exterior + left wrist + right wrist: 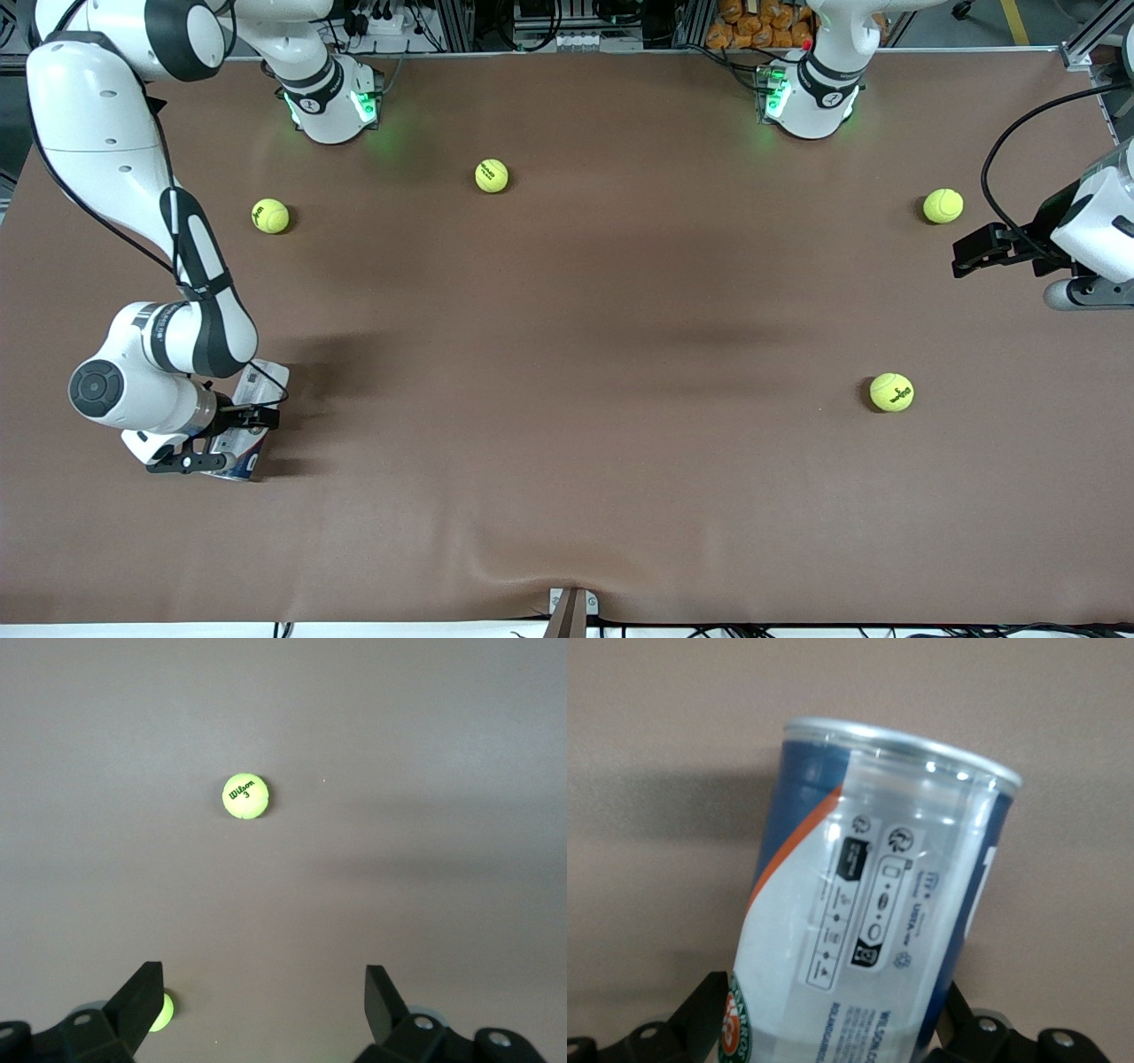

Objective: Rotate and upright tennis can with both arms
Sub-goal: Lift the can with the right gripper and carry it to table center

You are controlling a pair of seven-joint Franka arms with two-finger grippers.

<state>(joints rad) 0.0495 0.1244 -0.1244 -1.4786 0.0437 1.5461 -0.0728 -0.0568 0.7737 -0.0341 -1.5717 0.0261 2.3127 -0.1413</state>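
While the right gripper (pixel 232 434) worked low at the right arm's end of the table (pixel 567 425), its open fingers (pixel 700 1014) were straddling the tennis can (pixel 252 416), which lay partly hidden under the wrist. The can appeared tilted, though that could not be confirmed. The left gripper (pixel 966 252) waited over the table's left-arm end with fingers (pixel 142 997) spread and empty. Four tennis balls lay well apart: (pixel 270 215), (pixel 492 175), (pixel 943 206), (pixel 891 392)

High front camera faces the bases; wrist cameras look closely down at table (pixel 567 399).
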